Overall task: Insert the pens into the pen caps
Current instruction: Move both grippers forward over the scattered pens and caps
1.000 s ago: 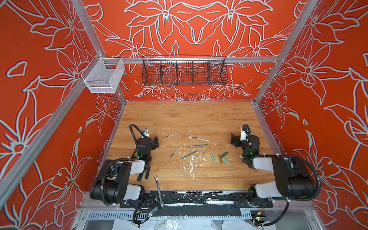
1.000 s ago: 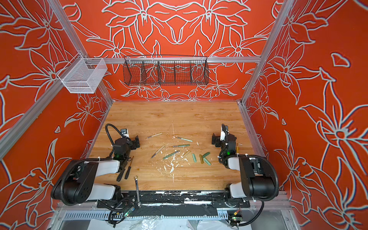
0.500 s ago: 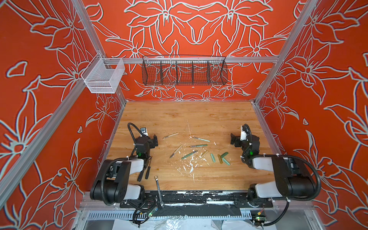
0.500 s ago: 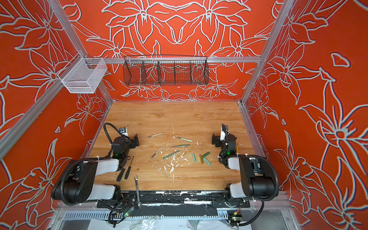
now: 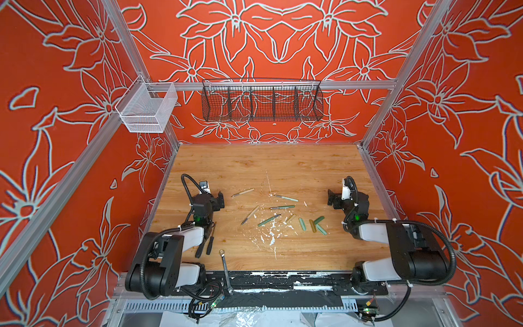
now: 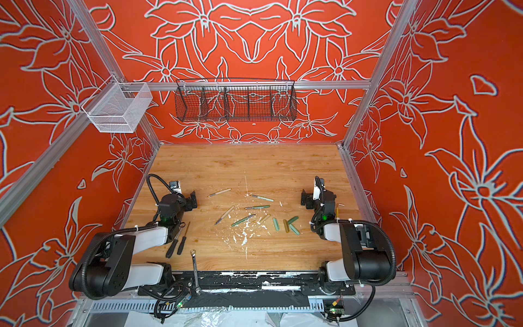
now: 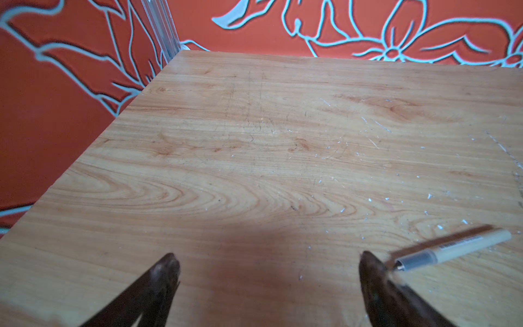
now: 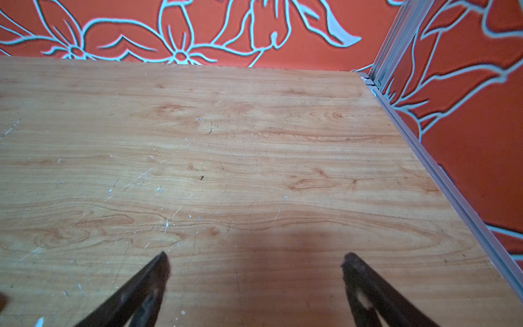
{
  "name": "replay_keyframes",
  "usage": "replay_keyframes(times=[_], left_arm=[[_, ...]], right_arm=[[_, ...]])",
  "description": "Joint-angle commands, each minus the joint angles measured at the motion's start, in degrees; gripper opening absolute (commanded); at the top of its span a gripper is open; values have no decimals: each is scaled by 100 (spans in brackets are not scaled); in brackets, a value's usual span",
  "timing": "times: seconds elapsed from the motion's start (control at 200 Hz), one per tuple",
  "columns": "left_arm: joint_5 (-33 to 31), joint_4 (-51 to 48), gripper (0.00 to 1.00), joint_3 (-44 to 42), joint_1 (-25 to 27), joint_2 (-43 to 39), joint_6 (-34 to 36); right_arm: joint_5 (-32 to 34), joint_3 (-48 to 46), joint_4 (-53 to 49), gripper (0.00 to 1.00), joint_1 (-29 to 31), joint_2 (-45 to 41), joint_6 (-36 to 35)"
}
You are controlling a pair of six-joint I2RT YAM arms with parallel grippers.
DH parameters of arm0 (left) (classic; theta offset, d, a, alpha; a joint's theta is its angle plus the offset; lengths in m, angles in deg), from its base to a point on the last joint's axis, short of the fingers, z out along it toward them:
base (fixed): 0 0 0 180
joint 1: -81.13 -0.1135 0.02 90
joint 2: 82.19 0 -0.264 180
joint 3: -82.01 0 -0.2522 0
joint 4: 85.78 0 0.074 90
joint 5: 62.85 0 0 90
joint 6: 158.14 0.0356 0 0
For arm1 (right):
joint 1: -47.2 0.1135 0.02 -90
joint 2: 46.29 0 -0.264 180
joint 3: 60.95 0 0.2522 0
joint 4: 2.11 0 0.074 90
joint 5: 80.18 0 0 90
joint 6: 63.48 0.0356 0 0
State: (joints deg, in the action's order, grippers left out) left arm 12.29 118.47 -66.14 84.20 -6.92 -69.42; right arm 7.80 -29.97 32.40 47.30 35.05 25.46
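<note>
Just outside left claw: beige pen; jaws spread wide.

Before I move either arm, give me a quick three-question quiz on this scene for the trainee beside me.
1. True or false: the left gripper is shut on a pen.
2. The pen caps lie nearest to: A) the left gripper, B) the right gripper, C) the screwdrivers.
3. How many uncapped pens lie on the table?
Key: 1. False; its jaws stand open with nothing between them. 2. B. 3. Five.
</note>
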Motion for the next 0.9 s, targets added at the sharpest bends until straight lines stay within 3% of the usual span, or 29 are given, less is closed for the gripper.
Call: replay_keyframes(times=[0.0, 0.185, 0.275, 0.375, 0.485, 0.625, 0.791, 0.896], left_arm=[[-363, -897, 97, 472, 128, -256, -41], [-1883, -1982, 97, 1053, 640, -307, -521], [-2042, -2659, 97, 1397, 827, -417, -909], [-2677, -3205, 97, 1712, 1255, -474, -1111], [-2574, -3907, 97, 2053, 1394, -535, -1647], [-2330, -5496, 97, 2855, 1477, -565, -2407], [-1324, -6294, 97, 3261, 1503, -703, -2390], [-774, -6658, 97, 3425, 1503, -827, -2380]], right_arm=[[-70, 89, -31, 97, 16, 57, 10], [-65, 175, -141, 97, 8, 108, 31], [-72, 165, -131, 97, 8, 97, 19], [-66, 159, -124, 97, 16, 93, 7], [-62, 133, -99, 97, 16, 75, 12], [-70, 127, -82, 97, 15, 71, 16], [-38, 87, -33, 97, 39, -1, -14], [-9, 335, -888, 98, 73, -482, -34]])
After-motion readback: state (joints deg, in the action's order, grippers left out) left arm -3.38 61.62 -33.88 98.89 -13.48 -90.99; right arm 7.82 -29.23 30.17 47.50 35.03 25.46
